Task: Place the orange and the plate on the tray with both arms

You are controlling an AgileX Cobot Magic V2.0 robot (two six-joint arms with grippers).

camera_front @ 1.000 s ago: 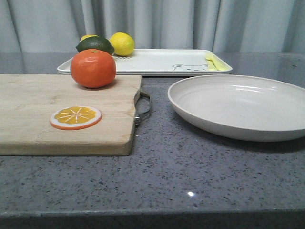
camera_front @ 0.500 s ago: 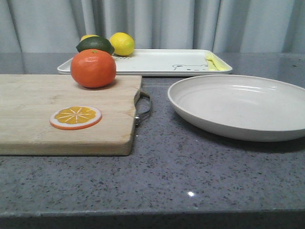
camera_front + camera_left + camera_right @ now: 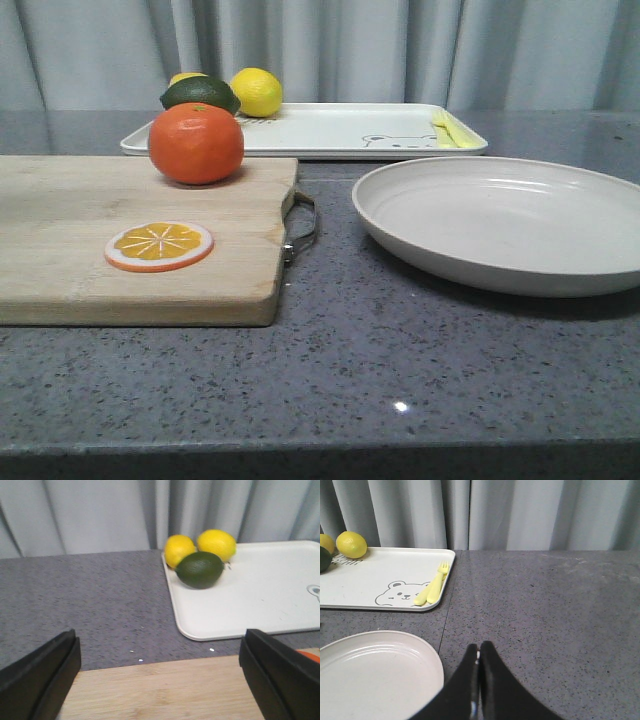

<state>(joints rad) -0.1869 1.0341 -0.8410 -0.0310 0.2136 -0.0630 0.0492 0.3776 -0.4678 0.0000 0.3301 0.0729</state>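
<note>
Nothing is lifted yet: the orange sits on the wooden cutting board, the plate lies flat on the table just in front of the tray. The risks, as I read them: the orange is round and glossy, so an off-centre pinch could send it rolling off the board. The plate is wide and shallow, hard to get under its rim, and it may tilt or slide. The tray's far left corner is already taken by two lemons and a dark avocado, with a yellow fork at the right end. Landing room is tight.

The left fingers are spread wide, holding nothing, above the board edge. The right fingers are pressed together, empty, beside the plate.
</note>
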